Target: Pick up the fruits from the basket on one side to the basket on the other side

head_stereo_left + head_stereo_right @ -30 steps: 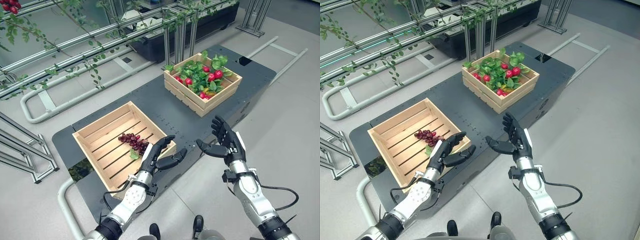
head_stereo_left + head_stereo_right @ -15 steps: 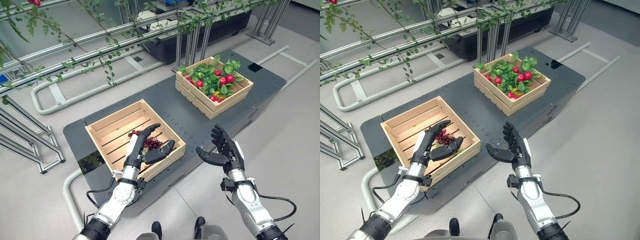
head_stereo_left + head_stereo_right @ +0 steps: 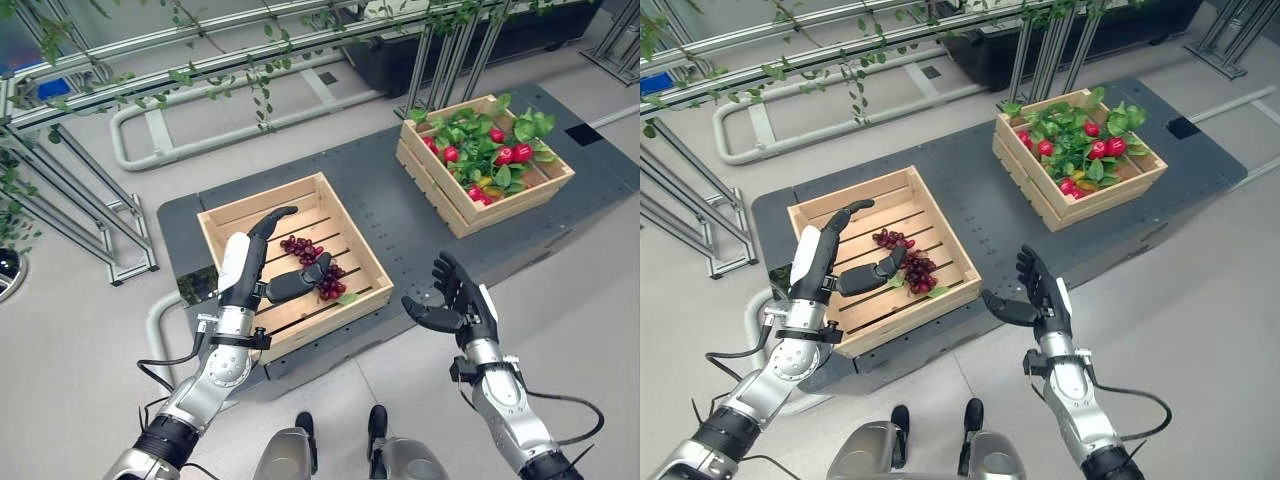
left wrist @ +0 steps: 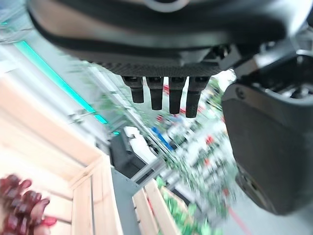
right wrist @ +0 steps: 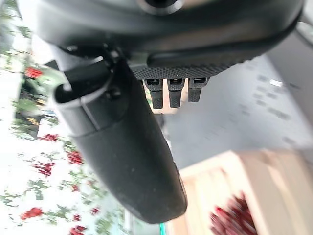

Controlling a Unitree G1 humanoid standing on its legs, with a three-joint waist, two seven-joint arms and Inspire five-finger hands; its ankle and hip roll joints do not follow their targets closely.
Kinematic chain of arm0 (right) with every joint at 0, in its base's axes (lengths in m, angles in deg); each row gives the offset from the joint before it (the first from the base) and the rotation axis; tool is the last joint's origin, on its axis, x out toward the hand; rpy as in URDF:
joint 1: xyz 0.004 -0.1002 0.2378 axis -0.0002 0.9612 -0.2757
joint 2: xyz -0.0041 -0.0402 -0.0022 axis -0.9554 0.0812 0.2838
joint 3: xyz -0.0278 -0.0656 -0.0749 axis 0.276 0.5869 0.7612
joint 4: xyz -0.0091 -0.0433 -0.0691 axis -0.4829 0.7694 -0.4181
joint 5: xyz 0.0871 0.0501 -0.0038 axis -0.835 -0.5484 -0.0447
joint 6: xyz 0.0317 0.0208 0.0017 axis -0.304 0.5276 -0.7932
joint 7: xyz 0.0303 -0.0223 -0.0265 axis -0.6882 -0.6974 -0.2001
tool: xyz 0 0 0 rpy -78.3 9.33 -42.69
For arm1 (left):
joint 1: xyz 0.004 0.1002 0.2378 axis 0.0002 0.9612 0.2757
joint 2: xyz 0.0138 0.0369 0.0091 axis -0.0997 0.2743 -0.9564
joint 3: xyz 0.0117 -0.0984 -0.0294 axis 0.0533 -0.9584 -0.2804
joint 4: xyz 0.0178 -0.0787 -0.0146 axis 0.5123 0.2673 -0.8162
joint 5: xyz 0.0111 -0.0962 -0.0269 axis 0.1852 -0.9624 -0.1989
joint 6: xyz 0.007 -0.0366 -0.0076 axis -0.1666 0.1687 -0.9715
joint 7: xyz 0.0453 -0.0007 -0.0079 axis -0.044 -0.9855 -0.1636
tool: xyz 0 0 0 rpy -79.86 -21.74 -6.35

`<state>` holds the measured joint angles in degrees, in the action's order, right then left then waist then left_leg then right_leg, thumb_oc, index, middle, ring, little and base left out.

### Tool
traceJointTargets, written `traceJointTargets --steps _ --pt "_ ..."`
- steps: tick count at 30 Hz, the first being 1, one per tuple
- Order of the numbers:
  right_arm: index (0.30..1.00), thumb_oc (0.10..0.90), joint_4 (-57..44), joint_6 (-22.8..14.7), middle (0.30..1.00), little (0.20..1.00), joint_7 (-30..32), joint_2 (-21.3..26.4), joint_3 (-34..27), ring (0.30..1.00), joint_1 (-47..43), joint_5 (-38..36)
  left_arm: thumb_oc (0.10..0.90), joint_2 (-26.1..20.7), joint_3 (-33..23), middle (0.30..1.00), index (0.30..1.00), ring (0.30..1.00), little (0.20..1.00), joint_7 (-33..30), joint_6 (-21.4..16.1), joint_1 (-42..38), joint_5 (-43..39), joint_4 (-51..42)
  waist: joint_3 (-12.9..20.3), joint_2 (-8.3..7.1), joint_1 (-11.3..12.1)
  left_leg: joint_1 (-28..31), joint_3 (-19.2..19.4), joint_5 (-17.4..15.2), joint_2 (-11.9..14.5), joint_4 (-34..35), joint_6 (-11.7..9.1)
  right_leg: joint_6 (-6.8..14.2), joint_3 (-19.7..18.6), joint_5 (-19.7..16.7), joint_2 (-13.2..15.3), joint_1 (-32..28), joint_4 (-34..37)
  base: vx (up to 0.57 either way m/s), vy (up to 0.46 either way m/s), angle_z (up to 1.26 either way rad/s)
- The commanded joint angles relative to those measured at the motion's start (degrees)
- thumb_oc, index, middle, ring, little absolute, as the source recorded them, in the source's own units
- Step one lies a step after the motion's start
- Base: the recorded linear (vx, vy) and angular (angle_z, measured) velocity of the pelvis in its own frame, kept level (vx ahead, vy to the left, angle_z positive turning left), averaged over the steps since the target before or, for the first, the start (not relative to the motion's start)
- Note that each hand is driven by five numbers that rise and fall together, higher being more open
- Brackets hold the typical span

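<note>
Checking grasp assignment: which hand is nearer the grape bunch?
Left. The left hand is open above the near crate, thumb well above the grape bunch. The right hand is open off the platform's front edge, well clear of that crate.

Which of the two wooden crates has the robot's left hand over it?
The near crate holding the dark grape bunch; the open left hand is above it. The far crate, full of leaves and red fruit, has no hand near.

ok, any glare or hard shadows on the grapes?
Left eye view: even light, no glare on the grapes; soft shadow inside the crate; the open left hand overlaps part of them. Left wrist view: grapes evenly lit. Right wrist view: bright washout beside the right hand.
</note>
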<state>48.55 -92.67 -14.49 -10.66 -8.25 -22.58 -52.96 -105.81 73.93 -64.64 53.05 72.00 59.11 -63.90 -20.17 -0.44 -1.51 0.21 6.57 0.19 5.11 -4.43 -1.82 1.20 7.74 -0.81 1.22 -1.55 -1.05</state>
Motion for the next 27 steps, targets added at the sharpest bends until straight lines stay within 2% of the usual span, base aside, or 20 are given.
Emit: traceJointTargets --steps 1,3,5,7,9,10,13,16,18,23,25,27 --pt "0.9 0.8 -5.5 -6.4 0.9 0.9 -4.0 2.2 -2.3 0.9 -0.5 0.2 0.8 -2.5 -1.7 0.9 0.9 0.9 0.9 -4.8 -3.8 -7.1 1.6 -2.7 5.3 -0.51 -0.4 0.2 1.0 -4.1 -1.5 -1.8 0.5 1.5 3.7 6.6 5.0 0.2 -6.3 0.12 0.108 -0.21" --pt "0.9 0.8 -4.3 -7.3 0.9 0.9 -5.5 2.2 -2.7 0.9 0.1 0.1 0.8 -4.2 -2.8 0.9 0.9 0.9 0.9 -5.2 -2.6 -7.1 3.5 -3.5 5.6 0.11 -0.6 1.5 1.2 -4.1 -1.6 0.0 0.4 1.7 4.0 6.6 5.1 0.2 -5.9 0.09 0.084 -0.1" --pt "0.9 0.8 -4.8 -7.4 0.9 0.9 -5.4 3.0 -2.7 0.9 -0.6 0.1 0.8 -6.3 -2.9 0.9 0.9 0.9 0.9 -6.5 0.2 -8.0 6.5 -3.7 5.3 0.61 -0.7 1.0 0.8 -4.2 -2.0 0.1 0.2 1.7 4.0 6.9 5.3 0.9 -6.3 -0.01 0.084 -0.08" --pt "0.9 0.8 -4.5 -6.0 0.9 0.9 -5.4 3.7 -2.4 0.9 -3.3 -0.1 0.8 -8.8 -2.2 0.9 0.9 0.9 0.9 -8.4 3.8 -11.0 12.5 -0.7 4.3 1.35 -1.1 0.4 0.9 -4.1 -2.2 0.0 0.0 1.8 4.0 7.1 5.5 2.0 -7.0 -0.04 0.119 0.04" --pt "0.9 0.8 -4.7 -5.3 0.9 0.9 -5.2 4.4 -2.1 0.9 -4.7 -0.1 0.8 -11.2 -1.0 0.9 0.9 0.9 0.9 -9.0 5.8 -13.0 14.2 0.8 3.6 1.81 -1.5 -0.1 0.8 -4.2 -2.5 -0.3 -0.1 1.7 3.7 7.3 5.6 2.4 -7.2 -0.05 0.114 0.03" --pt "0.9 0.8 -4.9 -4.9 0.9 0.9 -4.8 5.5 -1.7 0.9 -6.2 -0.2 0.8 -13.5 0.7 0.9 0.9 0.9 0.9 -9.9 6.7 -15.1 15.2 2.6 2.8 2.27 -1.9 -1.1 0.7 -4.3 -2.8 -1.0 -0.2 1.6 3.3 7.6 5.7 3.3 -7.8 -0.09 0.132 0.01" --pt "0.9 0.8 -3.4 -4.9 0.9 0.9 -4.7 7.5 -0.4 0.9 -11.3 -1.2 0.8 -16.4 6.1 0.9 0.9 0.9 0.9 -11.8 8.4 -22.6 16.1 10.0 0.4 3.24 -3.2 -3.9 1.5 -4.4 -3.1 -3.3 -0.5 1.2 2.5 8.3 6.2 6.4 -10.2 -0.14 0.149 0.07" --pt "0.9 0.8 -2.9 -4.7 0.9 0.9 -4.9 8.1 0.2 0.9 -13.5 -1.2 0.8 -16.5 8.8 0.9 0.9 0.9 0.9 -11.0 10.2 -25.9 18.1 13.0 -1.0 3.63 -3.9 -5.7 1.9 -4.8 -3.2 -5.3 -0.5 1.0 2.0 8.8 6.5 8.4 -12.1 -0.1 0.116 -0.04" --pt "0.9 0.8 -2.1 -4.8 0.9 0.9 -4.9 8.6 1.2 0.9 -16.5 -1.1 0.8 -16.8 12.1 0.9 0.9 0.9 0.9 -10.0 11.5 -30.1 19.6 18.4 -3.1 3.96 -4.7 -8.9 2.6 -5.5 -3.3 -8.8 -0.4 0.5 1.4 9.6 7.1 12.1 -15.8 -0.15 0.149 -0.03" --pt "0.9 0.8 -1.2 -4.2 0.9 0.9 -4.8 9.5 2.5 0.9 -20.7 -1.2 0.8 -18.0 16.2 0.9 0.9 0.9 0.9 -8.0 12.0 -35.8 23.9 24.0 -5.9 3.2 -5.3 -14.8 3.6 -6.7 -3.3 -14.8 0.0 0.0 0.4 10.3 7.4 18.1 -21.1 -0.12 0.077 -0.02" --pt "0.9 0.8 -0.6 -3.8 0.9 0.9 -4.8 9.8 3.1 0.9 -22.8 -1.8 0.8 -19.5 19.7 0.9 0.9 0.9 0.9 -6.7 12.2 -40.0 30.5 25.2 -7.5 2.42 -5.4 -17.8 4.0 -7.2 -2.9 -17.4 0.3 -0.1 0.3 10.4 7.3 21.1 -23.5 -0.13 0.016 -0.03" --pt "0.9 0.8 -0.5 -3.5 0.9 0.9 -5.3 10.4 3.4 0.9 -23.9 -2.4 0.8 -20.9 22.0 0.9 0.9 0.9 0.9 -5.6 12.7 -42.5 32.8 24.9 -8.4 2.04 -5.5 -19.5 4.4 -7.6 -2.6 -18.7 0.6 0.0 0.2 10.4 7.2 22.8 -24.7 -0.1 0.037 -0.02"
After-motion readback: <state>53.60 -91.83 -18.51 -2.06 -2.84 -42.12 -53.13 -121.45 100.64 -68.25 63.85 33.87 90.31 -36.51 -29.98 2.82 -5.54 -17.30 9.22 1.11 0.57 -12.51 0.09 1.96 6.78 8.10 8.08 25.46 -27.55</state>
